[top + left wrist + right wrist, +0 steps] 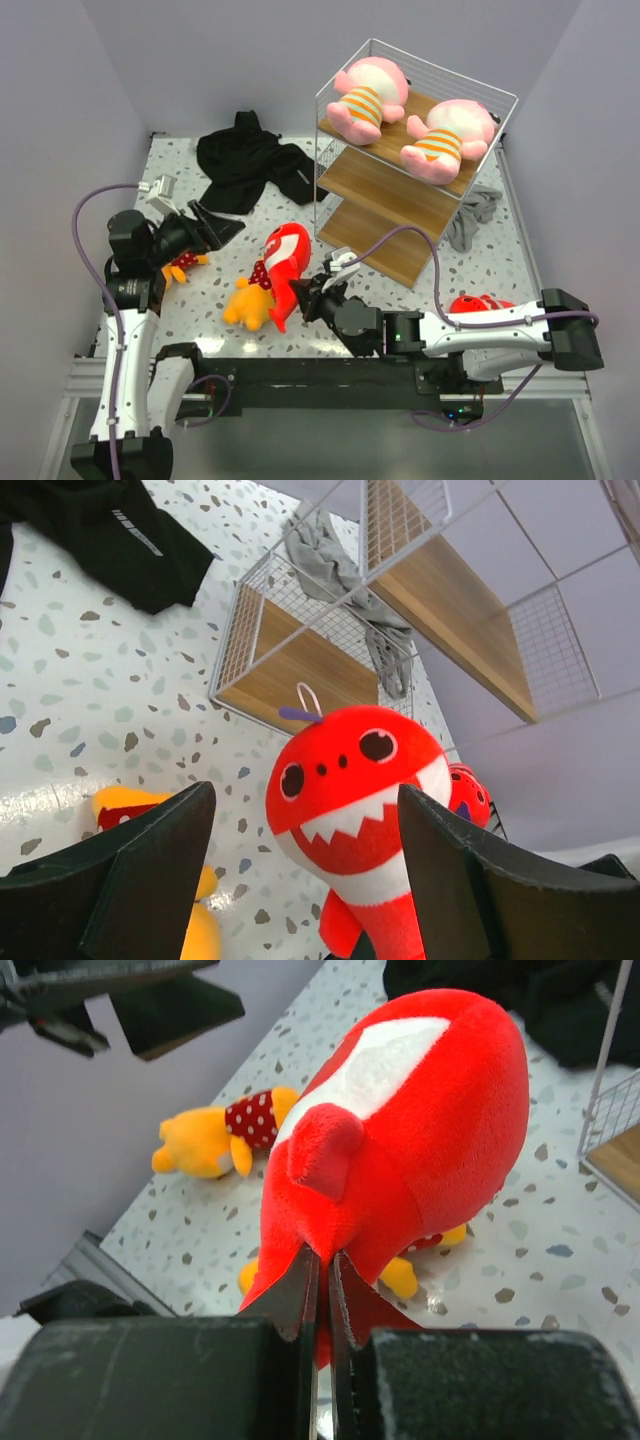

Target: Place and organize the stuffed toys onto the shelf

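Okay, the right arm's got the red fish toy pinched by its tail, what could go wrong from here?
The right gripper has its jaws shut on only a thin fold at the tail of the red fish toy, so it could slip out while carried.
The orange toy lies partly under it on the table.
On the shelf, the top board already holds two pink toys, leaving little room there.
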